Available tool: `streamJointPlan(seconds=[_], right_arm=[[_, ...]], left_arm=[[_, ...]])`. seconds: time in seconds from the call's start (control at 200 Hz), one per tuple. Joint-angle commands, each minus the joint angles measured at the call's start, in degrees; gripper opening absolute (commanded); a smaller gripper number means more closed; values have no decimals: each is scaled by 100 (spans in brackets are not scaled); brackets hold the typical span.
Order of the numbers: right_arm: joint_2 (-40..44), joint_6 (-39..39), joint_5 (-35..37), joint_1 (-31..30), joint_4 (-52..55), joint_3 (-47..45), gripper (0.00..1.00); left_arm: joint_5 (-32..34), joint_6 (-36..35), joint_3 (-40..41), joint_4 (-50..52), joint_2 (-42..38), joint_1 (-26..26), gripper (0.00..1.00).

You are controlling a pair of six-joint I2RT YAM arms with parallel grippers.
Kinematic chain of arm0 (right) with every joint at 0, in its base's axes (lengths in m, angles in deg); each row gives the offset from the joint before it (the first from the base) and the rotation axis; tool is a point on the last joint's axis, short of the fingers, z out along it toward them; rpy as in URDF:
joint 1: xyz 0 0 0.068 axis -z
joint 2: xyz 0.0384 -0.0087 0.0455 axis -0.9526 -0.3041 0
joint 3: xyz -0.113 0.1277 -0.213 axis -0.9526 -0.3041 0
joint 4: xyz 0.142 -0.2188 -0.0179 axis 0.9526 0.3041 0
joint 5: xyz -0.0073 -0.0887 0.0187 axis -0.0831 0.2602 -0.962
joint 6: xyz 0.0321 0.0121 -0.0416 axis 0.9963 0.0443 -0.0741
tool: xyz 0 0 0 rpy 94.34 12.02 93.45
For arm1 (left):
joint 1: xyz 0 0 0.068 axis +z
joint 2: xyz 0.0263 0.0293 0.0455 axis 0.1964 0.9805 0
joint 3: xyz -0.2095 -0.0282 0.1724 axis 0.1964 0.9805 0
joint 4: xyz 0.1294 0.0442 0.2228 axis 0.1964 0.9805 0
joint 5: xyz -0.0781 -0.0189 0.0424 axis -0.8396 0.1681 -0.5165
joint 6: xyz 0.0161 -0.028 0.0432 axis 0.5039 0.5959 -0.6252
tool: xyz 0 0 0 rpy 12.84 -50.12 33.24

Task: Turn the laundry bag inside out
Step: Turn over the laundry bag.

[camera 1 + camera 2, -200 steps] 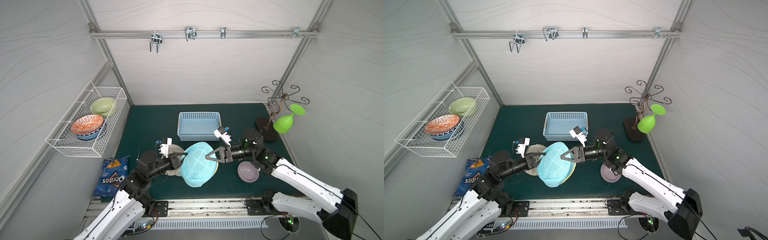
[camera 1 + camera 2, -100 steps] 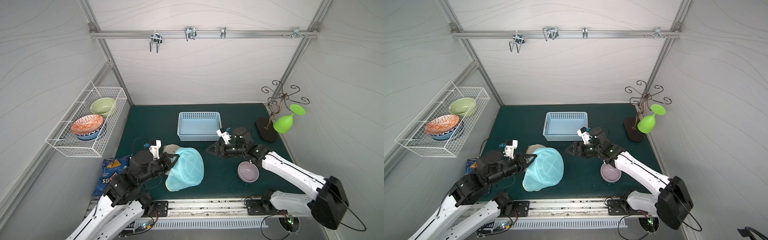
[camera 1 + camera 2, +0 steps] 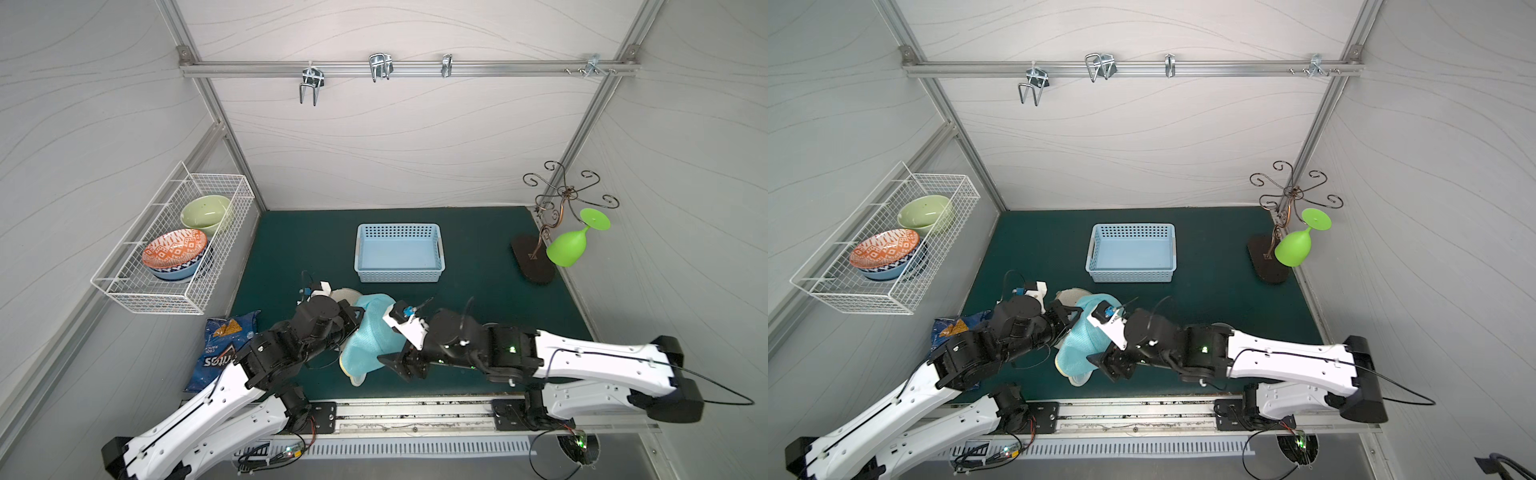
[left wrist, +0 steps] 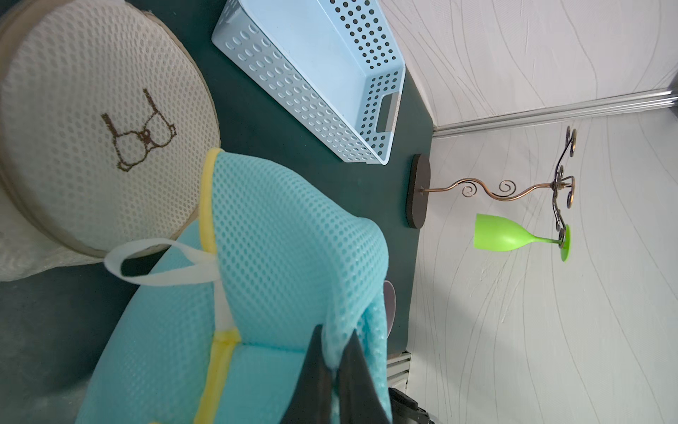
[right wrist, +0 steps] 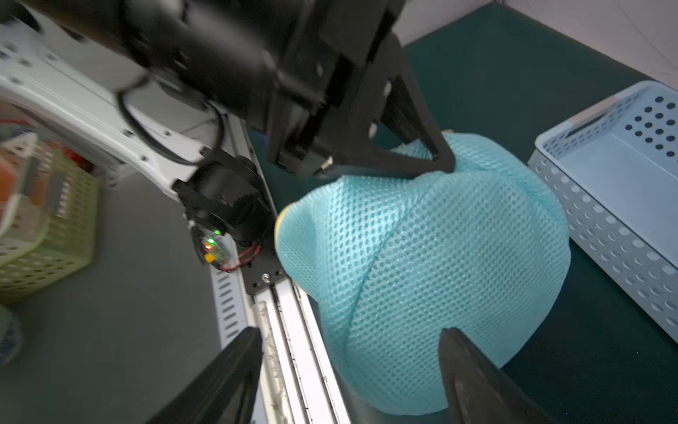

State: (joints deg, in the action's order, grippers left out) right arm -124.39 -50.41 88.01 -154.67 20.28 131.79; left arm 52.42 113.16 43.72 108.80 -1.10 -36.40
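While the left gripper [image 4: 335,330] pinches the soft, light laundry bag [image 5: 422,257], the open, empty right gripper [image 5: 350,334] should grasp its yellow rim [image 4: 207,191].

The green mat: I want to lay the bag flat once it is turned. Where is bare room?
Bare mat lies between the blue basket and the stand base, and between the basket and the wire rack wall. The front middle is crowded: the left end effector, the right end effector, the laundry bag and a white mesh pouch meet there.
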Motion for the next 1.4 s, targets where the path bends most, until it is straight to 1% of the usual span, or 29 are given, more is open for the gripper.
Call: streamJointPlan(seconds=[0.0, 0.03, 0.075, 0.14, 0.24, 0.29, 0.315, 0.35, 0.39, 0.415, 0.465, 0.49, 0.52, 0.565, 0.59, 0.635, 0.695, 0.725, 0.775, 0.805, 0.85, 0.915, 0.96, 0.995, 1.02, 1.116, 1.201, 1.316, 1.396], right_arm=[[-211, -278, 643, -3, -150, 56, 79], [-326, -261, 566, -29, -188, 89, 79], [-433, -208, 640, -132, -345, 71, 78], [-476, -179, 1137, -330, -595, -46, 79], [-435, 72, 1490, -327, -983, -216, 79], [-534, 132, 1352, -175, -1017, -142, 78], [-609, 182, 1258, -105, -973, -66, 75], [-696, 169, 1099, -22, -997, 0, 68], [-750, 130, 973, 46, -1096, 6, 54], [-757, 113, 907, 74, -1163, -18, 42], [-716, 41, 665, 185, -1217, -67, 11], [-695, 50, 576, 249, -1205, -88, 0], [-631, 32, 405, 360, -1206, -145, 0], [-492, 12, -119, 600, -1240, -258, 0], [-385, 17, -397, 761, -1233, -320, 0], [-150, 3, -1228, 1111, -1224, -455, 0], [207, -10, -2095, 1687, -1170, -652, 0], [356, -11, -2837, 2025, -1122, -722, 0], [533, 4, -3677, 2533, -977, -786, 0], [618, -20, -3986, 2726, -935, -823, 0], [700, -29, -4483, 3051, -894, -874, 0], [742, 80, -5107, 3415, -942, -924, 0], [757, 199, -5266, 3600, -985, -954, 0], [730, 287, -5361, 3705, -1006, -956, 0], [703, 325, -5492, 3780, -1023, -943, 0], [651, 547, -5865, 3826, -1241, -938, 0], [576, 753, -5943, 3832, -1252, -903, 0], [565, 780, -5942, 3822, -968, -865, 0], [532, 800, -6063, 3888, -846, -842, 0]], left_arm=[[372, 154, -109, -447, -63, -94, 0], [411, 157, -98, -460, -64, -98, 0], [474, 236, -65, -463, -76, -107, 0], [565, 275, -14, -498, -119, -105, 0], [597, 400, 115, -696, -154, -112, 0], [563, 427, 148, -802, -109, -116, 0], [541, 441, 152, -835, -84, -115, 0], [529, 475, 168, -869, -47, -127, 0], [504, 495, 199, -934, -31, -135, 0], [490, 502, 217, -950, -30, -140, 0], [460, 543, 265, -974, -39, -141, 0], [443, 533, 293, -1023, -67, -141, 0], [412, 514, 323, -1045, -90, -141, 0], [362, 471, 364, -1051, -120, -140, 0], [324, 385, 409, -1086, -144, -133, 10], [298, 153, 404, -984, -230, -132, 27], [272, -388, 468, -981, -464, -120, 43], [277, -611, 496, -913, -631, -94, 47], [236, -1119, 619, -958, -953, -32, 52], [158, -1475, 720, -1131, -1173, 6, 54], [119, -1829, 794, -1077, -1441, 80, 56], [-284, -2640, 981, -1494, -1751, 136, 56], [-373, -2875, 1019, -1441, -1854, 136, 58], [-684, -3117, 1077, -1598, -1873, 141, 57], [-751, -3191, 1093, -1581, -1861, 140, 57], [-1378, -3229, 1452, -2112, -1736, 141, 56], [-1774, -3233, 1600, -2292, -1640, 133, 56], [-1569, -3393, 1549, -1735, -1866, 121, 60], [-1453, -3590, 1414, -1265, -1945, 104, 61]])
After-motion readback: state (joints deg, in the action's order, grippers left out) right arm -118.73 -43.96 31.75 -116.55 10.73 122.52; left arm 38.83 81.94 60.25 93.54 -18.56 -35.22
